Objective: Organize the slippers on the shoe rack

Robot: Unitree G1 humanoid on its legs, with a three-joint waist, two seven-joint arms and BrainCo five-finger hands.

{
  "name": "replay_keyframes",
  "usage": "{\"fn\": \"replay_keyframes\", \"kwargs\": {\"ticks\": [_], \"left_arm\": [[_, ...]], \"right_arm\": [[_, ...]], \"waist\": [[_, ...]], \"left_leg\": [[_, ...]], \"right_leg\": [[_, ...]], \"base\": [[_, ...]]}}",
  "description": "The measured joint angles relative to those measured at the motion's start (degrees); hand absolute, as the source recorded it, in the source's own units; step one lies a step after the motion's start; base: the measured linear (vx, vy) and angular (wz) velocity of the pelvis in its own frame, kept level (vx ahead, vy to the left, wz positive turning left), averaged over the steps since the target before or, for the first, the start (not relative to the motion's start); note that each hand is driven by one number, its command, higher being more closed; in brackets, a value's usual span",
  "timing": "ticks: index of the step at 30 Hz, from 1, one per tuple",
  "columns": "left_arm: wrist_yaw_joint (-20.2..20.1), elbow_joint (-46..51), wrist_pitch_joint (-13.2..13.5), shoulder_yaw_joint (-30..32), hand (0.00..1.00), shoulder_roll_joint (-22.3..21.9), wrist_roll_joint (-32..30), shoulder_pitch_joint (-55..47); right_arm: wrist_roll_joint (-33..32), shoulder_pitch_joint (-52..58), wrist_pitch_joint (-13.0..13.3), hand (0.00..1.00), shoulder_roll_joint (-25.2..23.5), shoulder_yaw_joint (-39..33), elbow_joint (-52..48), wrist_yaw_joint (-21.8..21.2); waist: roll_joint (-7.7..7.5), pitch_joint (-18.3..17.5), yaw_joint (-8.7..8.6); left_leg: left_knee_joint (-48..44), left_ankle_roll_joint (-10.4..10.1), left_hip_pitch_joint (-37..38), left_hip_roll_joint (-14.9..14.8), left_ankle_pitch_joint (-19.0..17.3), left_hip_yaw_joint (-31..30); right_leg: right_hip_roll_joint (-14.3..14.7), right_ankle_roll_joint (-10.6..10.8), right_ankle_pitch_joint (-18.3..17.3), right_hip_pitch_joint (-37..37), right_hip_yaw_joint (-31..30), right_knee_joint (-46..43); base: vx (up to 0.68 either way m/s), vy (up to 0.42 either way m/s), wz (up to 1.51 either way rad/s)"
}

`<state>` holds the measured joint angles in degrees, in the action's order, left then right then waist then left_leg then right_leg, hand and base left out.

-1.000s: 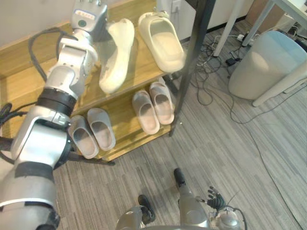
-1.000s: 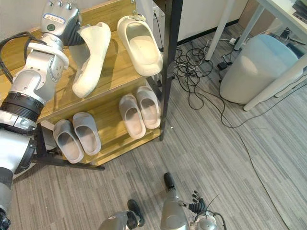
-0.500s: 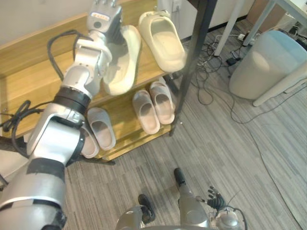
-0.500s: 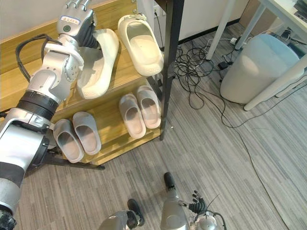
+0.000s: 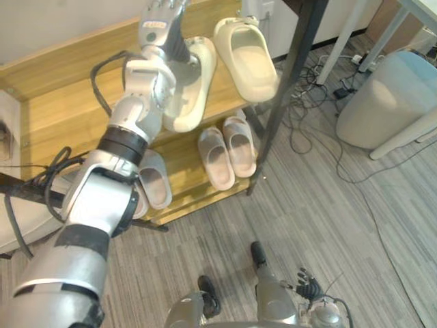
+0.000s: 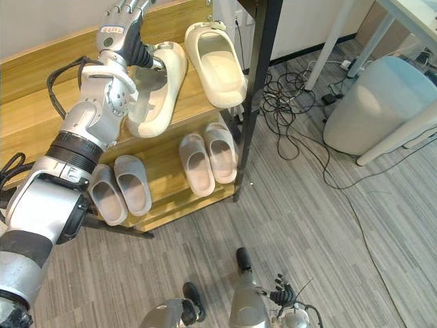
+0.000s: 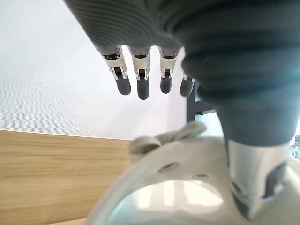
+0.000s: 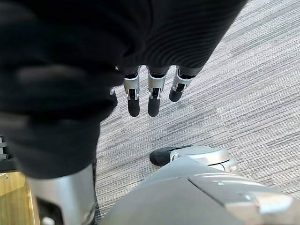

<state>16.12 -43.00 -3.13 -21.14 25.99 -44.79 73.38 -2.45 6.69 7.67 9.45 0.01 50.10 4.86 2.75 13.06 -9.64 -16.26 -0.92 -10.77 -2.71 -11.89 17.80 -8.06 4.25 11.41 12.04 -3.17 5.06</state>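
- the left hand (image 6: 117,33) has slid to the right along the top shelf since a second ago. the cream slipper (image 6: 162,92) under it has gone along and now sits just beside its mate (image 6: 217,65). the whole view has drifted a little too, so part of that shift is the head moving.
- that hand lies flat, its fingers (image 7: 142,89) straight out past the slipper's strap and the thumb down alongside it. nothing is gripped, so it reads as a push rather than a lift.
- to my eye the top pair is nearly made. the released slipper sits at an angle to its mate, heels apart, and probably wants squaring up.
- the count: two large cream slippers on the upper shelf of the shoe rack (image 6: 34,96), and four smaller grey ones below, a left grey pair (image 6: 134,186) and a right grey pair (image 6: 192,164). six in all.
- the right hand (image 8: 152,96) hangs low over the floor, fingers straight and loose, empty.
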Motion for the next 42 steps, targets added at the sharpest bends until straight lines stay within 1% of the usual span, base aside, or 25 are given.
{"fn": "replay_keyframes", "kwargs": {"ticks": [4,7,11,16,19,20,21,22,23,25,26,27,28,29,30,32,33,34,35,36,38,40,42], "left_arm": [[0.1,2.0,0.0,0.1,0.0,-0.2,0.1,-0.9],[0.2,3.8,-0.1,1.5,0.0,-1.0,1.2,-2.7],[0.4,7.5,-0.1,2.4,0.0,-1.3,2.3,-6.1],[1.0,11.7,0.0,5.1,0.0,-1.4,3.0,-9.1],[1.5,15.4,0.3,8.4,0.0,-1.8,6.7,-12.7],[1.6,17.9,0.5,10.8,0.0,-2.3,9.2,-15.7],[1.6,18.5,0.5,11.5,0.0,-2.4,9.5,-16.4],[1.8,20.9,0.9,13.5,0.0,-2.9,12.4,-18.9],[2.5,23.9,1.4,15.4,0.0,-4.2,16.4,-22.1],[2.8,27.4,2.2,17.0,0.0,-6.4,20.7,-27.1],[2.8,28.4,2.9,17.1,0.0,-7.1,22.5,-29.8],[2.8,29.3,3.4,17.1,0.0,-7.7,24.8,-33.8],[2.7,29.4,3.5,17.1,0.0,-7.9,25.7,-35.0],[2.7,29.6,3.9,17.7,0.0,-8.9,28.0,-37.7],[2.6,30.2,4.2,18.0,0.0,-9.9,31.0,-40.2],[2.5,30.6,5.0,18.0,0.0,-11.3,33.6,-43.2],[2.4,30.7,5.3,18.0,0.0,-12.1,35.1,-44.6],[2.4,30.7,5.4,18.0,0.0,-12.4,35.8,-45.1],[2.2,30.6,5.4,18.0,0.0,-13.6,37.6,-46.6],[1.5,30.7,5.5,17.9,0.0,-14.7,39.5,-48.1],[0.2,30.7,5.5,17.7,0.0,-16.1,41.4,-49.9],[-0.7,30.5,5.5,16.5,0.0,-16.9,42.8,-50.7],[-1.8,30.0,5.5,14.5,0.0,-18.1,42.8,-50.8]], "right_arm": [[-0.1,0.0,-0.3,0.0,0.0,0.0,0.0,0.0],[-0.1,-0.1,-0.4,0.0,0.0,0.0,0.2,0.1],[-0.1,-0.1,-0.9,0.0,0.1,0.0,0.5,0.2],[-0.1,-0.2,-1.3,0.0,0.2,0.0,0.5,0.2],[-0.1,-0.2,-1.6,0.0,0.1,0.0,0.5,0.3],[0.0,-0.2,-1.8,0.0,0.2,0.0,0.7,0.3],[0.0,-0.2,-1.8,0.0,0.2,0.0,0.7,0.3],[0.0,-0.1,-2.0,0.0,0.2,0.0,0.7,0.3],[0.1,0.1,-2.3,0.0,0.2,-0.2,0.7,0.3],[0.2,0.5,-2.8,0.0,0.2,-0.4,0.8,0.3],[0.2,0.8,-3.1,0.0,0.2,-0.4,0.9,0.3],[0.3,1.2,-3.6,0.0,0.2,-0.3,1.0,0.2],[0.3,1.3,-3.8,0.0,0.2,-0.3,1.0,0.2],[0.3,1.4,-3.9,0.0,0.2,-0.1,1.1,0.2],[0.3,1.5,-4.1,0.0,0.3,0.1,1.0,0.2],[0.3,1.8,-4.4,0.0,0.3,0.2,1.1,0.2],[0.3,1.8,-4.5,0.0,0.3,0.4,1.0,0.1],[0.3,1.7,-4.5,0.0,0.2,0.4,1.0,0.1],[0.3,1.5,-4.8,0.0,0.2,0.5,1.0,0.0],[0.3,1.5,-5.0,0.0,0.2,0.5,1.1,0.0],[0.3,1.3,-5.0,0.0,-0.1,0.8,1.0,-0.1],[0.3,1.0,-5.0,0.0,-0.5,0.8,1.1,-0.1],[0.3,0.7,-5.0,0.0,-0.9,0.8,1.1,-0.1]], "waist": [[0.0,0.0,0.1],[0.0,0.0,0.24],[-0.01,0.0,0.75],[-0.01,0.0,1.0],[0.0,-0.1,1.08],[0.03,-0.3,1.23],[0.03,-0.4,1.27],[0.03,-0.4,1.54],[0.03,-0.4,2.26],[0.05,-0.6,3.18],[0.05,-1.6,3.63],[0.04,-3.4,3.86],[-0.01,-3.8,4.01],[-0.1,-4.0,4.67],[-0.17,-4.5,5.47],[-0.26,-6.2,6.33],[-0.35,-6.9,6.35],[-0.4,-6.9,6.38],[-0.46,-7.0,6.47],[-0.58,-7.3,6.64],[-0.91,-8.1,6.85],[-1.23,-8.6,6.89],[-1.43,-8.8,7.06]], "left_leg": [[0.1,0.1,0.1,0.3,0.2,-0.3],[0.3,0.0,0.2,0.3,0.5,-0.7],[1.7,-0.2,1.8,0.4,1.2,-1.1],[2.3,-0.3,2.0,0.4,1.8,-1.3],[3.2,-0.4,2.6,0.5,2.5,-1.4],[3.9,-0.6,3.1,0.5,2.9,-1.5],[4.1,-0.6,3.2,0.5,3.0,-1.6],[4.3,-0.7,3.3,0.5,3.2,-2.0],[5.1,-0.8,3.9,0.5,3.7,-2.4],[6.4,-1.0,5.3,0.6,4.3,-3.0],[7.4,-1.1,5.7,0.6,4.7,-3.2],[9.1,-1.4,6.2,0.7,5.5,-3.9],[9.7,-1.4,6.5,0.6,5.9,-4.1],[11.4,-1.7,8.1,0.5,6.7,-4.5],[12.5,-1.9,9.1,0.4,7.1,-4.5],[13.9,-2.2,9.3,0.2,8.1,-5.1],[14.7,-2.4,9.4,0.1,8.7,-6.0],[15.1,-2.5,9.7,0.1,8.9,-6.1],[16.0,-2.5,10.7,-0.1,9.5,-6.7],[16.4,-2.7,11.3,-0.2,9.7,-7.2],[16.8,-3.2,11.3,-0.5,9.9,-7.5],[17.6,-3.5,11.4,-0.7,10.4,-8.1],[18.2,-3.4,12.0,-0.9,10.6,-9.2]], "right_leg": [[-0.1,0.0,0.0,-0.2,0.3,0.0],[-0.1,0.0,0.0,-0.5,0.8,0.0],[-0.2,0.0,0.0,-1.7,1.4,0.0],[-0.3,0.0,0.0,-1.7,1.7,0.0],[-0.3,0.1,0.0,-2.0,2.0,0.0],[-0.3,0.1,0.0,-2.3,2.2,0.0],[-0.3,0.1,0.0,-2.3,2.3,0.0],[-0.2,0.1,-0.1,-2.5,2.6,0.0],[-0.2,0.2,-0.1,-3.1,3.0,0.0],[-0.2,0.0,-0.6,-4.2,3.9,0.0],[-0.1,-0.3,-0.7,-4.3,4.3,0.0],[0.0,-0.6,-1.0,-4.4,5.1,0.0],[0.1,-0.7,-1.0,-4.6,5.5,0.0],[0.3,-1.2,-1.4,-5.7,6.0,0.0],[0.5,-1.2,-1.7,-6.3,6.2,0.0],[0.8,-1.4,-1.9,-6.2,7.0,0.1],[0.9,-1.4,-2.0,-6.4,7.9,0.3],[0.9,-1.3,-2.1,-6.6,8.1,0.3],[1.0,-1.3,-2.4,-7.6,9.0,0.4],[1.2,-1.5,-2.9,-8.3,9.5,0.5],[1.3,-1.5,-3.1,-8.4,10.1,0.5],[1.5,-1.5,-3.2,-8.6,11.0,0.5],[1.6,-1.2,-3.5,-9.6,12.1,0.5]], "base": [[0.0,0.031,0.05],[-0.01,0.021,0.07],[-0.02,0.016,0.05],[-0.03,0.011,0.02],[0.0,0.004,0.01],[-0.01,0.006,0.03],[-0.01,0.006,0.09],[-0.02,0.004,0.14],[-0.02,0.002,0.2],[-0.02,-0.003,0.17],[0.0,-0.014,0.22],[0.0,-0.019,0.21],[0.01,-0.026,0.24],[0.0,-0.027,0.12],[-0.01,-0.026,0.08],[-0.02,-0.026,0.17],[-0.01,-0.03,0.27],[-0.02,-0.041,0.31],[-0.02,-0.041,0.26],[-0.02,-0.034,0.24],[-0.02,-0.022,0.18],[-0.02,-0.027,0.23],[-0.01,-0.028,0.23]]}}
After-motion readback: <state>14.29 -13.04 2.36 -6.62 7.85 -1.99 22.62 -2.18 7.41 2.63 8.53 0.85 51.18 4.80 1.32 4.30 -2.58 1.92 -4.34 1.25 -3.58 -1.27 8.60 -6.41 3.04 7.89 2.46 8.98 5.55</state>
